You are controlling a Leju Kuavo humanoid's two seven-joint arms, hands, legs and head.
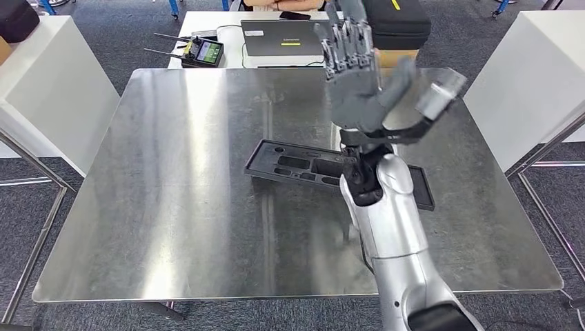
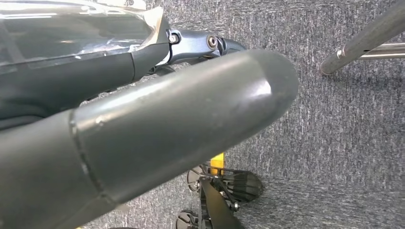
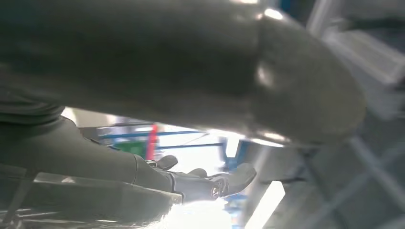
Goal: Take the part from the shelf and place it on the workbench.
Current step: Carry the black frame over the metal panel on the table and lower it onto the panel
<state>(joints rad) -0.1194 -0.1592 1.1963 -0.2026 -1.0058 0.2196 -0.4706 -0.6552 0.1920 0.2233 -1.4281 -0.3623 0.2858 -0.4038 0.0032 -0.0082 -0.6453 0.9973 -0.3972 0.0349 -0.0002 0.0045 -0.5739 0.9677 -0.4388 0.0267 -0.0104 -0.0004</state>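
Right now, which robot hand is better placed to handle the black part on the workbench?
Right. The right robot hand is raised open above the workbench, just beyond the black part. The left robot hand hangs low over carpet.

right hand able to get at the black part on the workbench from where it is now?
Probably yes. The right hand is raised above the workbench, fingers spread and holding nothing. The black part lies flat just below and ahead of the forearm, with nothing on top of it.
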